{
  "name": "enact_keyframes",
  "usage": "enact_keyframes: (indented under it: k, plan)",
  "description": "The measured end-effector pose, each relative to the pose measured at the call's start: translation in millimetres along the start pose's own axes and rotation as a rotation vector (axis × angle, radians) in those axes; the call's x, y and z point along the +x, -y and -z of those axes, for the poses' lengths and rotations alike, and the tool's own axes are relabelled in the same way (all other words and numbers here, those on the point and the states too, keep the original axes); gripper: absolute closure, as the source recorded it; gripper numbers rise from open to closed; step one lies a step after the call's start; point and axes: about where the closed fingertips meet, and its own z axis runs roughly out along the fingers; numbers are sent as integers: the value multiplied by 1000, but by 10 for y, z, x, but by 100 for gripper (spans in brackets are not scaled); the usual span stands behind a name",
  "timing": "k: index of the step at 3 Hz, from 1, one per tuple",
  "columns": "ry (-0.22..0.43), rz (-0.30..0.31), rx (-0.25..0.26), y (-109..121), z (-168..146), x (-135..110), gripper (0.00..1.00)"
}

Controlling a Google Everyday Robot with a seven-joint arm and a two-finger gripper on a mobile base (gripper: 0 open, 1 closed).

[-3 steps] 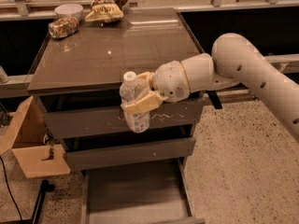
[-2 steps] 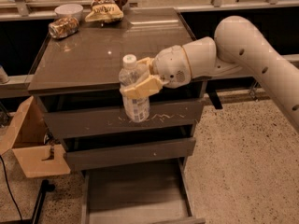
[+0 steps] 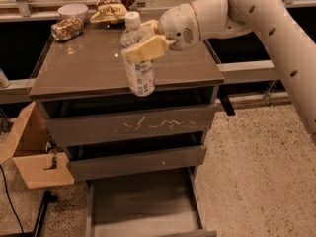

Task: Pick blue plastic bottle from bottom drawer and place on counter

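The blue plastic bottle [image 3: 138, 65] is clear with a white cap and a pale label. My gripper [image 3: 144, 47] is shut on its upper body and holds it upright in the air, over the front edge of the counter [image 3: 89, 63]. The bottle's base hangs level with the counter's front lip. The bottom drawer [image 3: 143, 204] is pulled open below and its grey floor is bare. My white arm [image 3: 256, 19] reaches in from the upper right.
A crushed metal can [image 3: 67, 27], a white bowl [image 3: 73, 10] and snack bags [image 3: 111, 6] sit at the counter's back edge. The top drawer front [image 3: 133, 125] has white scratches. An open cardboard box [image 3: 34, 152] stands at the left of the cabinet.
My gripper has lifted the bottle up and slightly left, from in front of the top drawer to counter height.
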Motion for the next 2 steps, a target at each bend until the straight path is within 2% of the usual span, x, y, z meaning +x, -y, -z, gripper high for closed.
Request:
enact_keyframes:
  k: [1,2]
  plan:
    - [-3,21,2,247,18,-239,100]
    - [5,30,20,509,15,-350,100]
